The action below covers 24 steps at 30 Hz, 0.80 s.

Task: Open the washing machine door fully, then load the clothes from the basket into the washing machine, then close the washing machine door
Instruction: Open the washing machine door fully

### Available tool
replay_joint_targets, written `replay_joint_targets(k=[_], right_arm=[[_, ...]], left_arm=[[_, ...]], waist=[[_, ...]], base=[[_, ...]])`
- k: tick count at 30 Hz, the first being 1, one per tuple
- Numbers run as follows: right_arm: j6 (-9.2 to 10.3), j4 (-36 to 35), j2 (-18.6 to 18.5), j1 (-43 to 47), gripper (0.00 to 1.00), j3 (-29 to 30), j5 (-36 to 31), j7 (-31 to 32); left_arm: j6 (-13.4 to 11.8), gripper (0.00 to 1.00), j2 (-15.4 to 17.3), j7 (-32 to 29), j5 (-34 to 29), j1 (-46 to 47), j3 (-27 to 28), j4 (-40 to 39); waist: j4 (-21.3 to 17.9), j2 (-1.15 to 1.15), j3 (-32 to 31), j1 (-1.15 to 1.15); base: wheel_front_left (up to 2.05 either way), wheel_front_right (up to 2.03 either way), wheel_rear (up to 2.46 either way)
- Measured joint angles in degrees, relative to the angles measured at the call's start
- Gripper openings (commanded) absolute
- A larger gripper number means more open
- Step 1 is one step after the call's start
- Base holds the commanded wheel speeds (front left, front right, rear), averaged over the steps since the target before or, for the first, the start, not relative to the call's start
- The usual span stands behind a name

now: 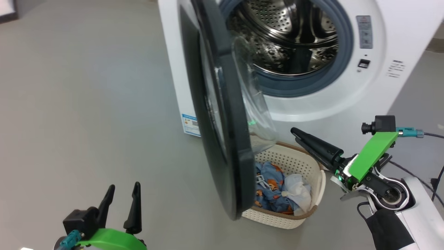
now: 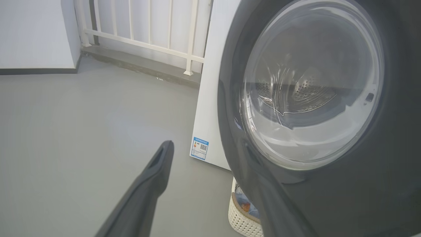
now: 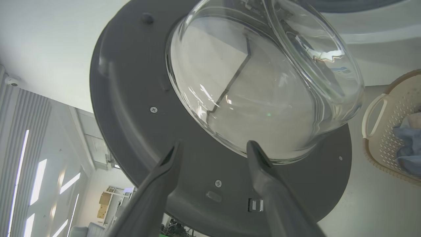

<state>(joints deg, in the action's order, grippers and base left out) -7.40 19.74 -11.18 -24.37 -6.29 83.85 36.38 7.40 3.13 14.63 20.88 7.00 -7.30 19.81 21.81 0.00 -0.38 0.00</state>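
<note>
Two grippers, both spread and empty: head view has the washing machine door [image 1: 222, 114] edge-on at centre, half swung over the basket [image 1: 295, 159] of clothes [image 1: 270, 191] lower centre, left gripper [image 1: 124, 189] lower left, right gripper [image 1: 295, 133] right of the basket. Left wrist view: door's glossy outer face at right (probably lined up to push it wider). Right wrist view: parted fingers [image 3: 164, 171] face its grey inner side.

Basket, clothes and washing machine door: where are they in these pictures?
basket [image 1: 294, 162], head view, its perforated inner wall.
clothes [image 1: 269, 191], head view, blue printed fabric.
washing machine door [image 1: 231, 114], head view, its dark edge.
</note>
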Motion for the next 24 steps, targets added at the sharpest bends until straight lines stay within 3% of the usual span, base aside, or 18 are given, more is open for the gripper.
replay_joint_targets(k=[7, 24], right_arm=[[0.00, -4.77, -0.35, 0.03, 1.00, -1.01, -6.56, -9.44], [0.00, -8.53, -6.47, 7.19, 1.00, -7.14, -22.19, -31.79]], left_arm=[[0.00, 1.00, -0.03, 0.00, 0.01, -0.05, 0.55, -1.27], [0.00, 1.00, -0.19, 0.00, -1.47, -0.93, 3.38, -3.33]], waist=[[-4.45, 0.00, -0.16, 0.00], [-14.40, 0.00, -0.28, 0.00]], base=[[0.00, 0.00, 0.00], [0.00, 0.00, 0.00]])
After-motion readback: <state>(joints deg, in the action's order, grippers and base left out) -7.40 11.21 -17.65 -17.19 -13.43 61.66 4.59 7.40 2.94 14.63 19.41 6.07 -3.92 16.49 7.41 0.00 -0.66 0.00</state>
